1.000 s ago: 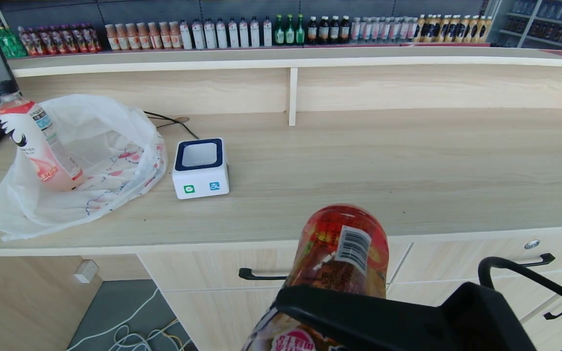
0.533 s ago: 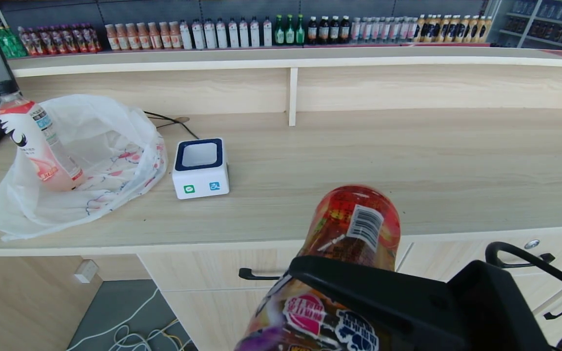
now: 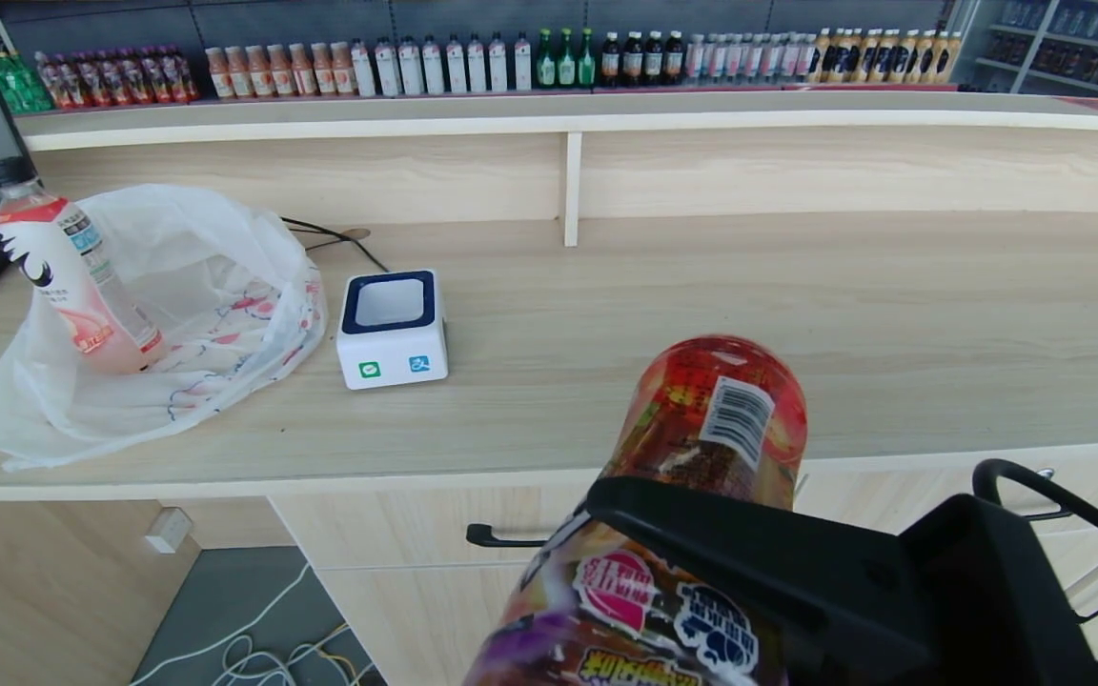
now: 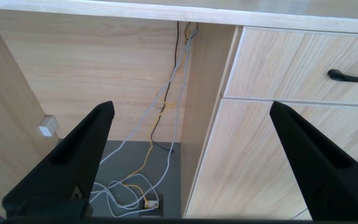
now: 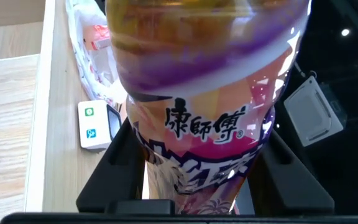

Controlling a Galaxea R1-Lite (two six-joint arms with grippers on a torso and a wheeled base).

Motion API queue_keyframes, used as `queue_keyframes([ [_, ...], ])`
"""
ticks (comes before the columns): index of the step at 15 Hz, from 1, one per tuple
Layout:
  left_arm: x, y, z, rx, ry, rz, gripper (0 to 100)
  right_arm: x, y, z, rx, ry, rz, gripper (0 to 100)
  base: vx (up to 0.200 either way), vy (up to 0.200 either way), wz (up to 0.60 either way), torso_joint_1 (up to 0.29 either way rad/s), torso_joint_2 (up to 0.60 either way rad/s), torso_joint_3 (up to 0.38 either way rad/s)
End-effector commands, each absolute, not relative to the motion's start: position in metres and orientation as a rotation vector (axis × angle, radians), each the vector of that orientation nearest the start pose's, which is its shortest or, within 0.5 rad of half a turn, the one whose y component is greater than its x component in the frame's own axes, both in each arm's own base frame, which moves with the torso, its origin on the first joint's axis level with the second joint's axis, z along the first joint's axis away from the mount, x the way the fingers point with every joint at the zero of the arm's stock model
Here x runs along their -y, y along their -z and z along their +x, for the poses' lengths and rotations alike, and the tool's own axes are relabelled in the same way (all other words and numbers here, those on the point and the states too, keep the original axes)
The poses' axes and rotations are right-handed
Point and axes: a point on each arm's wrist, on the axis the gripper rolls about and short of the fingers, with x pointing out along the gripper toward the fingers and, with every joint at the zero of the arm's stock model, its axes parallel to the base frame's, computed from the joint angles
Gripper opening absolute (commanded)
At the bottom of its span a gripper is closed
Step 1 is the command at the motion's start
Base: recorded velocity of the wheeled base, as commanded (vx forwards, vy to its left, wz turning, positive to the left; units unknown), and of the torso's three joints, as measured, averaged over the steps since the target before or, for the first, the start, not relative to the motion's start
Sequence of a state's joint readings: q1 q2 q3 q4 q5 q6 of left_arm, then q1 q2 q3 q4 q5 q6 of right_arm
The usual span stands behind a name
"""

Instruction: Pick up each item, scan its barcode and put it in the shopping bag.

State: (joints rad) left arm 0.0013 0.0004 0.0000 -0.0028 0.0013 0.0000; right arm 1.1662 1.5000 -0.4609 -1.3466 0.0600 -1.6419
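The right gripper (image 5: 197, 180) is clamped around the middle of a drink bottle (image 3: 711, 429), holding it tilted in the air over the near edge of the worktop (image 3: 797, 314). It is well apart from the scanner (image 3: 391, 327), which sits off to its left. The barcode (image 3: 735, 419) sits near the bottle's far end, clear of the gripper. Filled, the bottle likely has some weight. Its glossy wrap looks slippery and the plastic wall would dent under a hard squeeze, so a firm mid-body hold that leaves the barcode uncovered suits it. The left gripper (image 4: 191, 162) hangs open and empty below the worktop, facing the drawers. A pink bottle (image 3: 72, 276) stands in the shopping bag (image 3: 215, 314) beside the scanner.
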Motion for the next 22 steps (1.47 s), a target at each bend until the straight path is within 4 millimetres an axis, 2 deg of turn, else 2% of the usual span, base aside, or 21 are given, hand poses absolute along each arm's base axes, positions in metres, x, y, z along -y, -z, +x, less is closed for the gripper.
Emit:
queue_keyframes([
  [1, 0.0, -0.076, -0.023, 0.003, -0.003, 0.0, 100, -0.211, -0.219, 0.089, 1.169, -0.669, -1.237, 0, 0.0, 0.0, 0.0, 0.0, 0.0, 0.0],
  [10, 0.0, -0.076, -0.023, 0.003, -0.003, 0.0, 100, -0.211, -0.217, 0.089, 1.156, -0.683, -1.219, 0, 0.0, 0.0, 0.0, 0.0, 0.0, 0.0],
  [18, 0.0, -0.076, -0.023, 0.003, -0.003, 0.0, 100, -0.201, -0.207, 0.084, 0.966, -0.872, -0.896, 0, 0.0, 0.0, 0.0, 0.0, 0.0, 0.0],
  [20, 0.0, -0.076, -0.023, 0.003, -0.003, 0.0, 100, -0.205, -0.194, 0.086, 0.855, -0.96, -0.808, 0, 0.0, 0.0, 0.0, 0.0, 0.0, 0.0],
  [22, 0.0, -0.076, -0.023, 0.003, -0.003, 0.0, 100, -0.208, -0.192, 0.089, 0.82, -0.972, -0.776, 0, 0.0, 0.0, 0.0, 0.0, 0.0, 0.0],
])
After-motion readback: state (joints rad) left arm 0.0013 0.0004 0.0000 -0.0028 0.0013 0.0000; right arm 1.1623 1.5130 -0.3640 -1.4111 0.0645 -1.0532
